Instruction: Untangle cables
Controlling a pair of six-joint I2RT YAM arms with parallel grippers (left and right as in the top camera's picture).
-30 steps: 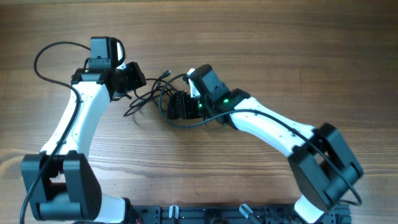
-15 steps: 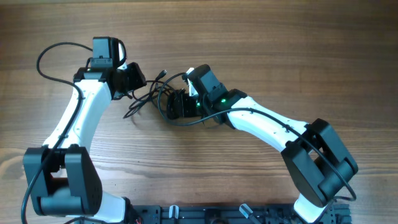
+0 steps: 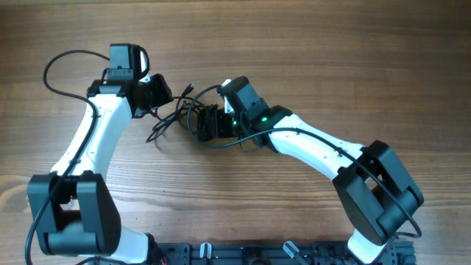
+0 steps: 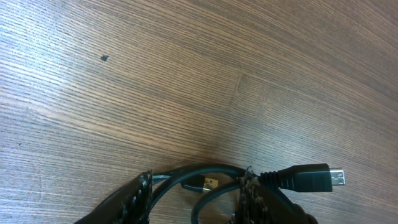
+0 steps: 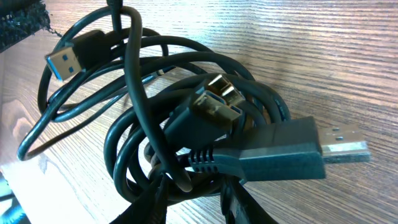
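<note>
The cables (image 3: 184,114) are a knotted black bundle between my two grippers in the overhead view. My left gripper (image 3: 163,94) is at the bundle's left end. In the left wrist view its jaws (image 4: 196,182) stand partly apart, pressed on a loop of cable (image 4: 205,171). A small plug (image 4: 311,178) sticks out past the right finger. My right gripper (image 3: 210,121) is at the bundle's right side. In the right wrist view it (image 5: 193,196) is shut on several strands of the tangle (image 5: 143,124). A flat plug (image 5: 292,155) and a blue-tipped plug (image 5: 65,62) show there.
Bare wooden table (image 3: 309,59) lies all around the bundle. A thick black arm wire (image 3: 62,62) loops out behind the left arm. A dark rail (image 3: 243,254) runs along the table's near edge between the arm bases.
The left jaws have closed slightly on the loop. The right gripper has stayed nearly in place, and the free plug end at the top of the bundle has moved slightly left.
</note>
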